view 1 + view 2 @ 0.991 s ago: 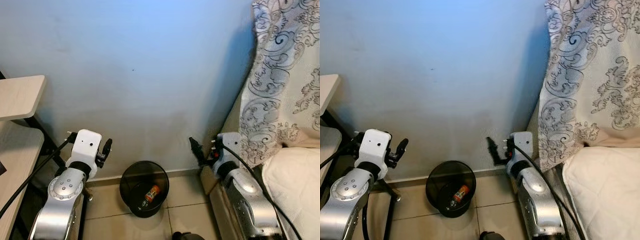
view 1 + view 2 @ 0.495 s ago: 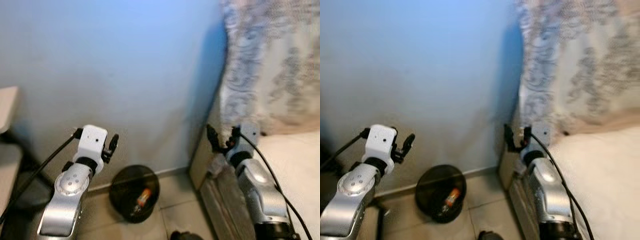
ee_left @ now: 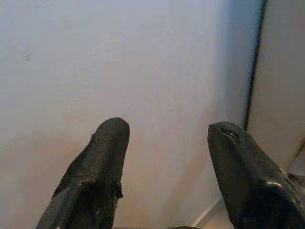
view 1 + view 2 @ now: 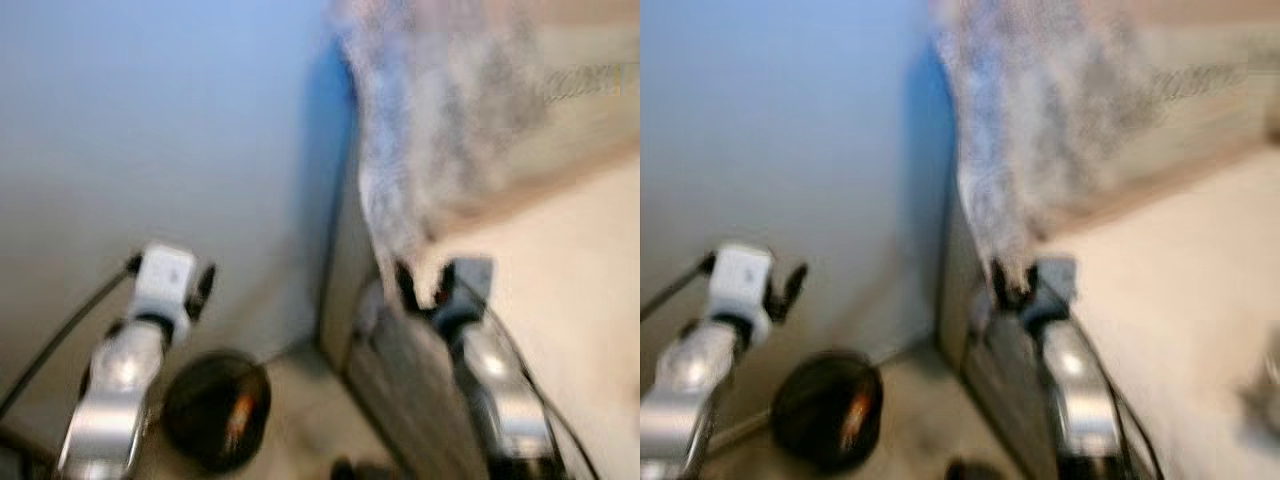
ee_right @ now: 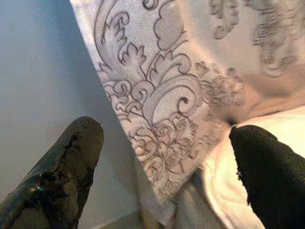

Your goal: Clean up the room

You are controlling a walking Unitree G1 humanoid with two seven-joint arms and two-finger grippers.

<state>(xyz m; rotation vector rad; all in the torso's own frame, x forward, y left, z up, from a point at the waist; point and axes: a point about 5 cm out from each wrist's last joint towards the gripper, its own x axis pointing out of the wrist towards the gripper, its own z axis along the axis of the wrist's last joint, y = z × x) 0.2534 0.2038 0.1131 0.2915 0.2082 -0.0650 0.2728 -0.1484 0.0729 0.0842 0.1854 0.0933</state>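
Left gripper [image 3: 167,176]: the 2 black fingers [image 3: 97,176] stand apart with a clear gap between them and nothing held. They face a plain pale blue wall [image 3: 143,62]. In the left eye view this gripper [image 4: 197,288] is raised in front of the wall, above and just to the left of a round black waste bin [image 4: 215,408].

Right gripper [image 5: 167,176]: its 2 black fingers [image 5: 62,176] are also spread wide, with nothing between them. They face a white curtain [image 5: 167,95] printed with grey scroll patterns. The curtain's lower edge hangs against a cream bed surface [image 5: 224,162]. In the left eye view the right gripper [image 4: 408,285] is raised at the corner where the wall meets the bed, close below the curtain's hanging edge [image 4: 400,200]. Whether it touches the fabric cannot be told.

Waste bin: it stands on the tiled floor [image 4: 300,400] at the foot of the wall, between the 2 silver arms and nearer the left one. An orange object [image 4: 240,415] lies inside it; blur prevents identification.

Surroundings: the bed [image 4: 560,300] occupies the right side of the head views, with the curtain hanging above it. A black cable [image 4: 60,340] runs along the left arm. Both head views are heavily blurred, so fine detail is unreadable.
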